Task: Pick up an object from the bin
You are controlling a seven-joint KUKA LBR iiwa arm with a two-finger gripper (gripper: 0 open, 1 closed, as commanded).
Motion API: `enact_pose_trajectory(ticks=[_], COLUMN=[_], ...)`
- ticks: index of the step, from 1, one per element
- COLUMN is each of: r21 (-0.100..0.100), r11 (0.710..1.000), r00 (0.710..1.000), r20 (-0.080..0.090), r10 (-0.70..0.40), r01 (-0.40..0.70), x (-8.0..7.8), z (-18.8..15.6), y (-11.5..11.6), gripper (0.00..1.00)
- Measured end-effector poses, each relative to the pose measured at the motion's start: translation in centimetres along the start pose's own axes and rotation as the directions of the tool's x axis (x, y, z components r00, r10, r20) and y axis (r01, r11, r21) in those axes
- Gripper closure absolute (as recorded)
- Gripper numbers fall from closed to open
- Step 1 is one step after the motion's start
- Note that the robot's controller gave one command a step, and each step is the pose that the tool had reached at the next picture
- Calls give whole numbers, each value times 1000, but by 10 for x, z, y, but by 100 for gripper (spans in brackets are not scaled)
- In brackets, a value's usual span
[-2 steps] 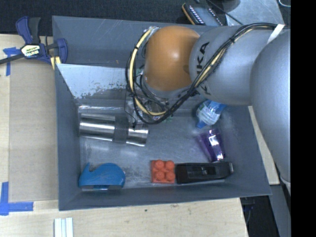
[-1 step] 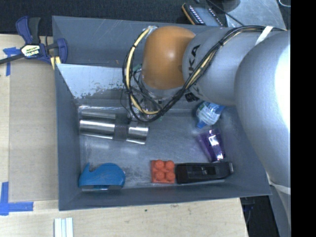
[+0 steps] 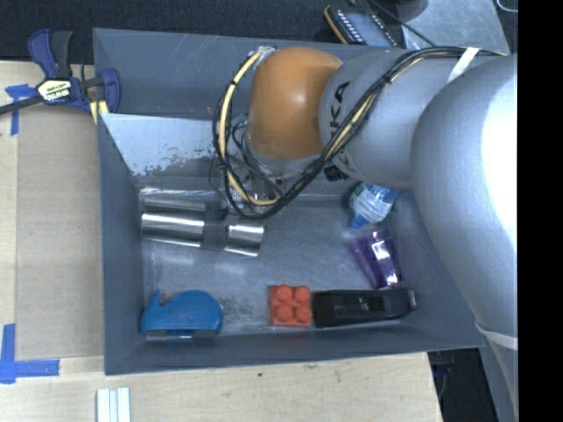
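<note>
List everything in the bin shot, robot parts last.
bin: 1, grey, mid-view
tape-measure-like case: 1, blue, front left corner
studded block: 1, orange-red, front centre
stapler-like thing: 1, black, front right, beside the block
packet: 1, purple, right, behind the black thing
bottle: 1, clear with blue, right, by the arm
arm: 1, silver, orange wrist cover, from right
end effector: 1, silver and black, left-centre of bin

Clear plastic bottle (image 3: 371, 204) half hidden under the grey arm (image 3: 440, 121), right wall and far right corner of the bin (image 3: 123, 262) behind that arm, arm cut off at the right, print on the purple packet (image 3: 376, 260) too small to read
</note>
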State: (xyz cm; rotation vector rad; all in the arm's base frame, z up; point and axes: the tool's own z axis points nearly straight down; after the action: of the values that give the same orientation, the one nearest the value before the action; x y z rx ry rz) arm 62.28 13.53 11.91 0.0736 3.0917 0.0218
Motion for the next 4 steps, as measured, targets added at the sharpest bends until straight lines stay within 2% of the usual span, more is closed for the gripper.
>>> enact_pose_trajectory(ticks=[1, 4], r21=[-1, -1], r11=[999, 999], r00=[999, 999], r20=[11, 10], r10=[43, 50], r01=[-43, -50], x=[0, 0], z=[0, 1], y=[0, 0], gripper=[100, 100])
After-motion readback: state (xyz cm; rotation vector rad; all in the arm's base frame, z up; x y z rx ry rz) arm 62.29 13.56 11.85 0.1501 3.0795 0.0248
